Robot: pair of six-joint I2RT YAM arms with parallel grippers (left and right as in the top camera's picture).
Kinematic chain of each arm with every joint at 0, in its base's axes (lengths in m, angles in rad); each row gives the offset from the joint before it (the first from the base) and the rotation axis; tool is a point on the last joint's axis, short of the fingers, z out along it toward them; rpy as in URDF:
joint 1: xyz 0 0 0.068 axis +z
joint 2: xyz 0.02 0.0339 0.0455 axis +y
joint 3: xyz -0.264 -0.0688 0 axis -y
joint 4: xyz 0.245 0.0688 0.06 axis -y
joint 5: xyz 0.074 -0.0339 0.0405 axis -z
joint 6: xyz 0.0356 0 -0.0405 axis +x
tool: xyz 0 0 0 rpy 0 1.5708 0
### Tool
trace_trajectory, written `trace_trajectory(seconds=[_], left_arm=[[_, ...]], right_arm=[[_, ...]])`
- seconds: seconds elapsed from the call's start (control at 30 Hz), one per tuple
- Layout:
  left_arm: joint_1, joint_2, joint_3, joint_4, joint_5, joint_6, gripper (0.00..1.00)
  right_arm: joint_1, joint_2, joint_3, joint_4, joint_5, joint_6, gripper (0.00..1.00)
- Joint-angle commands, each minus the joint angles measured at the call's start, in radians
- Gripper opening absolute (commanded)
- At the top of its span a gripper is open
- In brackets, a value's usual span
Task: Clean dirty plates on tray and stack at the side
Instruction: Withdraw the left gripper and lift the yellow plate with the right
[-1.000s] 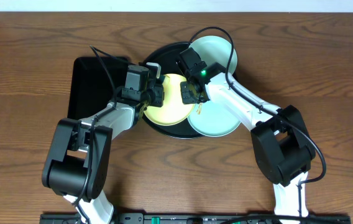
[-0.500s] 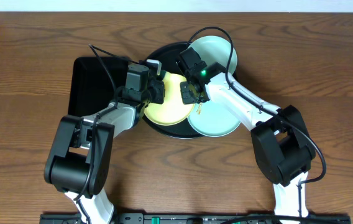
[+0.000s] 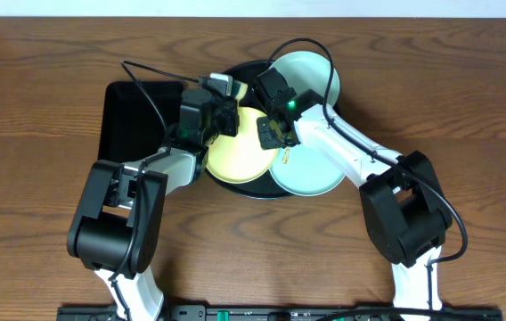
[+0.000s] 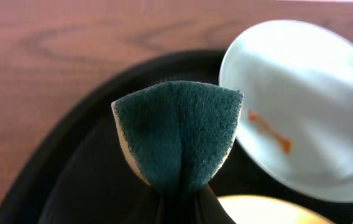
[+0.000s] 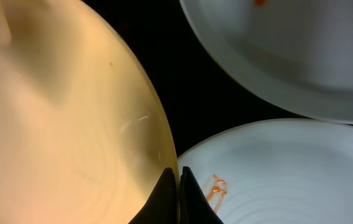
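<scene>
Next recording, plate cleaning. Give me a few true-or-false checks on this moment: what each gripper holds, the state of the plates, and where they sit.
1. The left gripper pinches a sponge with its dark green side showing. True.
2. The right gripper hangs open over bare wood. False: it is shut on the rim of the yellow plate.
3. The far mint plate and the near mint plate both carry orange smudges. True.
4. The yellow plate is stacked on the table beside the tray. False: it is over the round black tray, next to both mint plates.
</scene>
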Motion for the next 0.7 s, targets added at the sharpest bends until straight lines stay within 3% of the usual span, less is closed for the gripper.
trace_trajectory(seconds=[0.0,0.13,0.27,0.43,0.67], left_arm=[[0.01,-0.059,-0.006,0.029,-0.014,-0.009,0.08],[0.045,-0.198,-0.006,0.005,-0.014,-0.009,0.08],[0.102,-0.381,-0.006,-0.113,-0.014,-0.01,0.08],[0.214,-0.646,-0.006,-0.388,-0.015,-0.01,0.09],[0.369,-0.934,-0.006,-0.824,-0.065,-0.169,0.08]], right_arm=[[0.004,0.012,-0.001,0.003,-0.016,-0.032,0.01],[0.002,0.012,-0.001,0.016,-0.016,-0.032,0.01],[-0.006,0.011,0.002,0.039,-0.016,-0.032,0.01],[-0.037,0.011,0.066,0.018,-0.019,-0.032,0.01],[-0.055,0.011,0.314,-0.127,-0.026,-0.082,0.01]])
